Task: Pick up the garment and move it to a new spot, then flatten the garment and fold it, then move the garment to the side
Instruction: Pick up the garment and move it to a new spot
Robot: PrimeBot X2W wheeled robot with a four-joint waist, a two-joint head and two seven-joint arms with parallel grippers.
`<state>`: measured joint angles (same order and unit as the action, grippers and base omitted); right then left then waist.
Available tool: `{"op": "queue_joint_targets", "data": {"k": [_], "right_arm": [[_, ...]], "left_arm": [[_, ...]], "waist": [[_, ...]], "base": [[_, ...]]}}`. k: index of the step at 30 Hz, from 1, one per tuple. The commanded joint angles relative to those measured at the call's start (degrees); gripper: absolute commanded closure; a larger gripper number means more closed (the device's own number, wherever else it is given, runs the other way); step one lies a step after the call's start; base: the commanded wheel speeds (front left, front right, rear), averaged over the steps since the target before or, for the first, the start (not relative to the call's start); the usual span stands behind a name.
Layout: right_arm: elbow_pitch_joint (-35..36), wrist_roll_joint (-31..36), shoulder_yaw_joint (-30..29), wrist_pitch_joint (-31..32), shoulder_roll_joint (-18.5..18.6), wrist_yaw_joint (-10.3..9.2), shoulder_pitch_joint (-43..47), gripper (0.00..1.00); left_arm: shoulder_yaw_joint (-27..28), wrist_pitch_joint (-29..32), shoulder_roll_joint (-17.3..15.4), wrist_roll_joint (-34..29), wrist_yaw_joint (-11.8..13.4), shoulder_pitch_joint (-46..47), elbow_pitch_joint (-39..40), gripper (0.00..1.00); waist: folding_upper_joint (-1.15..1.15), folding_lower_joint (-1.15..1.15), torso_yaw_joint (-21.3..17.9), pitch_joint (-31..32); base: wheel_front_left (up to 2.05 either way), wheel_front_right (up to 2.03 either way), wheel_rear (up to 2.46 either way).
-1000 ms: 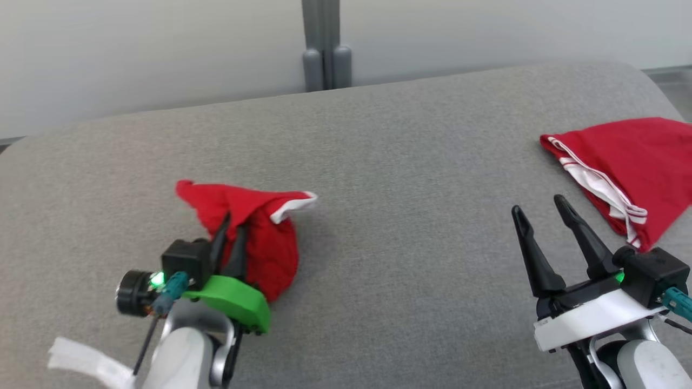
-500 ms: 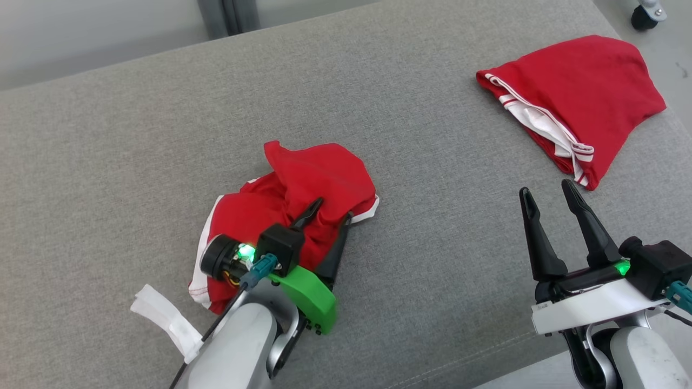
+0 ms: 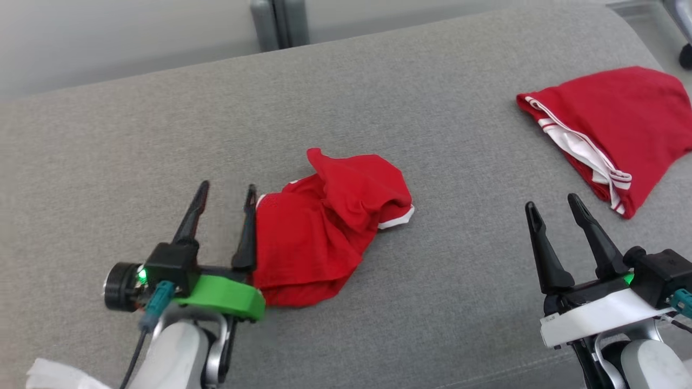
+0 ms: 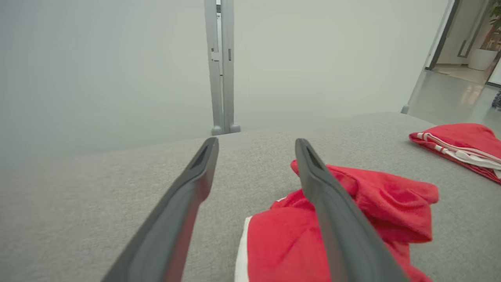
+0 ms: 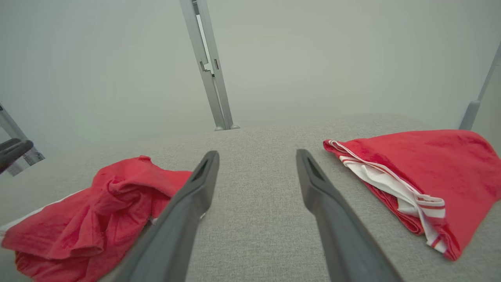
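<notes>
Head view: the crumpled red cloth garment with white trim (image 3: 330,232) lies on the grey woven fabric surface (image 3: 432,162), just right of the left gripper (image 3: 227,188). That gripper's fingers are spread and empty. The right gripper (image 3: 551,201), also spread and empty, is well apart.

Left wrist view: the garment (image 4: 372,203) lies past the right-hand finger.

Right wrist view: the garment (image 5: 98,203) lies at lower left.

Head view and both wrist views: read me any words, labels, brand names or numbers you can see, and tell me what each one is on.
No readable text anywhere in these views.
The crumpled garment: red with white trim, no print showing.
The folded garment: white stripes at its edge, no lettering.
The left tool and right tool: no labels to be seen.
</notes>
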<state>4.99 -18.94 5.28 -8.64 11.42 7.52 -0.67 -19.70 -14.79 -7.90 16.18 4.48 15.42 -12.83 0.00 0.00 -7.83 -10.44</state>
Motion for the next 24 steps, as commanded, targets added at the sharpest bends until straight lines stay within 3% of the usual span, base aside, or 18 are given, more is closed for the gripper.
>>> {"op": "queue_joint_targets", "data": {"k": [1, 5, 11, 24], "right_arm": [[0.3, 0.6, -0.2, 0.5, 0.2, -0.07, 1.1, 0.0], [0.8, 1.1, -0.5, 1.6, -0.1, -0.08, 2.7, 0.0], [1.3, 2.1, -1.2, 3.2, -0.7, -0.08, 5.2, 0.0], [2.7, 3.8, -3.7, 6.2, -2.8, -0.07, 10.0, 0.0]], "left_arm": [[1.3, -0.4, -1.1, 0.4, 0.9, -2.3, 0.6, 0.0], [4.7, -0.4, -3.4, 1.2, 2.8, -6.9, 2.9, 0.0], [6.5, -0.4, -5.7, 1.8, 3.5, -13.0, 5.1, 0.0], [6.8, 0.8, -6.8, 3.6, 4.1, -20.2, 6.3, 0.0]], "waist": [[0.0, 0.0, 5.5, 5.0], [0.0, 0.0, 7.1, 6.6], [0.0, 0.0, 7.7, 9.3], [0.0, 0.0, 6.6, 12.5]], "base": [[0.0, 0.0, 0.0], [0.0, 0.0, 0.0], [0.0, 0.0, 0.0], [0.0, 0.0, 0.0]]}}
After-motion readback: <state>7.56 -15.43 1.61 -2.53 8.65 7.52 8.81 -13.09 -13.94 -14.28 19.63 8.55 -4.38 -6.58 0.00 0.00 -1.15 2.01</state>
